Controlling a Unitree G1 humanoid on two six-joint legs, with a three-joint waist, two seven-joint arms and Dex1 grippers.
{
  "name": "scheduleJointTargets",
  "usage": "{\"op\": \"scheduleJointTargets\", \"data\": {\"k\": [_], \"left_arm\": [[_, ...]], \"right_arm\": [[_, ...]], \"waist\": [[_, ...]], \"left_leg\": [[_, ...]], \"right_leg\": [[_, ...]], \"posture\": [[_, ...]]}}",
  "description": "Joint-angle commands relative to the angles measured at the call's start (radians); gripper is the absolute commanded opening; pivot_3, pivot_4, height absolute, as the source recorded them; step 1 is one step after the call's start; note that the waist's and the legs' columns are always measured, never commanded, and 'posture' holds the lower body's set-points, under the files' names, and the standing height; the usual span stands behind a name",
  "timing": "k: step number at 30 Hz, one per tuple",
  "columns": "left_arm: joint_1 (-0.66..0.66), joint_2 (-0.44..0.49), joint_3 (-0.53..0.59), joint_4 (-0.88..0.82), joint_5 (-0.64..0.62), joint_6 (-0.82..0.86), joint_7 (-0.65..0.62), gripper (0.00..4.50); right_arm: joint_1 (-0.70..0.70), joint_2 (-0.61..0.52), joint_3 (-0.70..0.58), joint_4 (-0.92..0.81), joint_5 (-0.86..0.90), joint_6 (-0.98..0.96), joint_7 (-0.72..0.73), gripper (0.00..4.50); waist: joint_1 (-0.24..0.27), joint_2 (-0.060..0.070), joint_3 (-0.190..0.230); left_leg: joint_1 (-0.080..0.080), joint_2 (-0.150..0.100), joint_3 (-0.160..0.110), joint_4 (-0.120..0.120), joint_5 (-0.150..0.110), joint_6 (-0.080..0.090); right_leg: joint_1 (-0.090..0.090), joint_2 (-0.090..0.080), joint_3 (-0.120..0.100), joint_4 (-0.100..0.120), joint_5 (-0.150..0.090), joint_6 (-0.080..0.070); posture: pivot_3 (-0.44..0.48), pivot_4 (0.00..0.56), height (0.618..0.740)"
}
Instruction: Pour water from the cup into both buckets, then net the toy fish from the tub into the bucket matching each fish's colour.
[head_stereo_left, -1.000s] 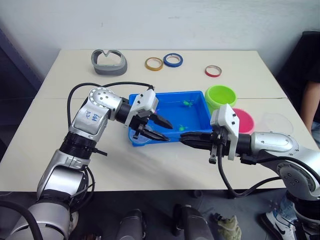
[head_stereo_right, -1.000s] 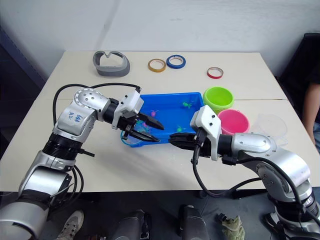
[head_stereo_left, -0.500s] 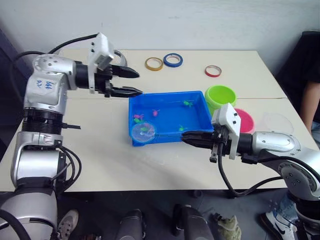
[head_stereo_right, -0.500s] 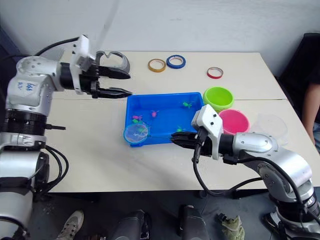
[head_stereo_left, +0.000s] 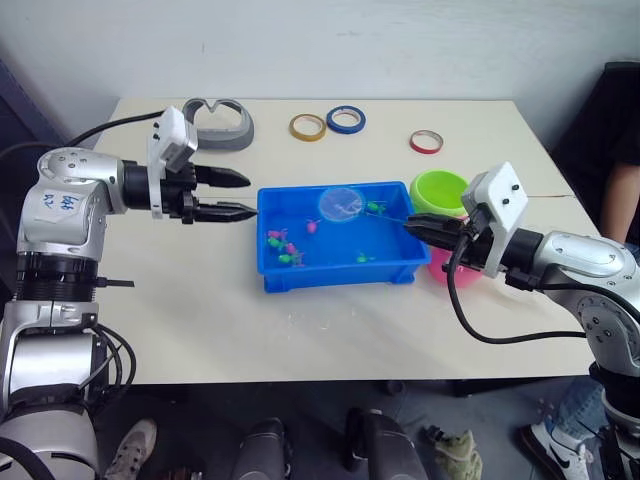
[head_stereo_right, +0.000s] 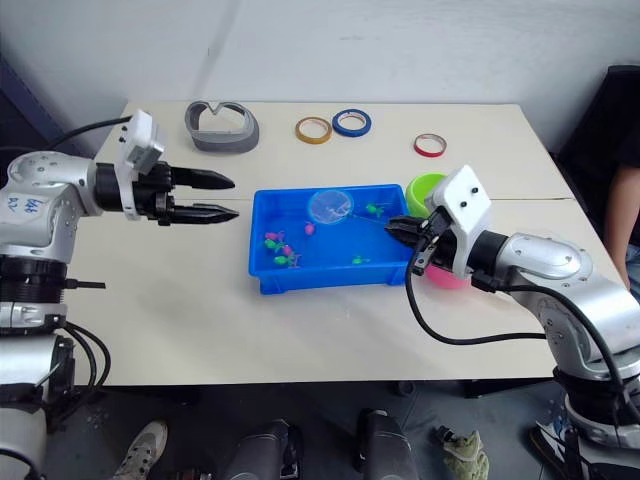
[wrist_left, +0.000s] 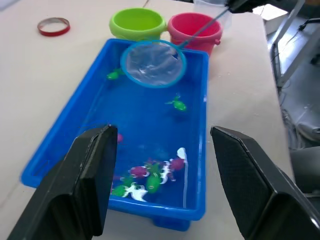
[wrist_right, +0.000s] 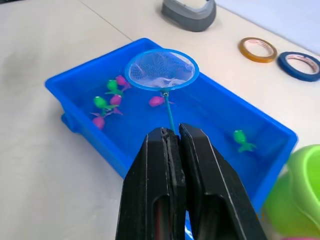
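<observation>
Right gripper (head_stereo_right: 403, 228) is clamped on the thin handle of the net (head_stereo_left: 340, 203), fingers pressed together around it in the right wrist view. It holds the handle by the far end, so the blue hoop reaches out over the far side of the blue tub (head_stereo_left: 270, 278) while the arm stays by the buckets, a short swing from either one. The hoop sits raised above the water; whether anything lies in the mesh I cannot tell, since only pale folds show through it.

Left gripper (head_stereo_left: 232, 195) hovers just off the tub's left end with its fingers spread and nothing between them, probably parked clear of the net.

The toy fish (wrist_right: 106, 102) are still in the tub: a mixed pink and green cluster toward the near left corner, and single green ones (wrist_left: 177, 104) farther along. Individual fish in the cluster blur together, so a count is unsafe.

The lime green bucket (head_stereo_left: 443, 189) stands at the tub's far right corner. The pink bucket (wrist_left: 194, 28) is beside it, largely hidden behind the right arm in the head views. Water level in either bucket cannot be made out.
</observation>
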Motion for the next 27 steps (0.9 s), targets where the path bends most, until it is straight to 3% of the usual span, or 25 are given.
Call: {"op": "scheduleJointTargets", "data": {"k": [1,9,15,27], "left_arm": [[0.017,0.032,0.033,-0.068,-0.023,0.036,0.022,3.28],[0.149,0.116,0.043,-0.142,-0.009,0.029,0.041,3.28],[0.274,0.119,0.127,-0.303,-0.119,0.137,0.071,3.28],[0.46,0.116,0.181,-0.421,-0.181,0.107,0.103,3.28]], "right_arm": [[-0.02,-0.012,0.011,0.001,-0.051,-0.056,0.014,0.0],[-0.017,-0.01,0.111,0.058,-0.218,-0.18,0.026,0.0],[-0.009,0.009,0.162,0.092,-0.313,-0.248,0.022,0.0],[-0.022,0.045,0.223,0.168,-0.438,-0.299,0.03,0.0]], "waist": [[0.0,0.0,0.0],[-0.018,0.0,0.0],[-0.02,0.0,0.0],[-0.02,0.0,0.0]], "left_leg": [[0.0,0.0,0.0,0.0,0.0,0.0],[0.0,0.0,0.0,0.0,0.0,0.0],[0.0,0.0,0.0,0.0,0.0,0.0],[0.001,0.0,0.0,0.0,0.001,-0.001]], "right_leg": [[0.0,0.0,0.0,0.0,0.0,0.0],[0.0,0.0,0.0,0.0,0.0,0.0],[0.0,-0.001,0.0,0.0,0.0,0.0],[0.0,-0.007,0.0,-0.002,0.0,-0.001]], "posture": [[0.0,0.15,0.713],[0.0,0.15,0.713],[0.0,0.15,0.713],[0.0,0.15,0.713]]}}
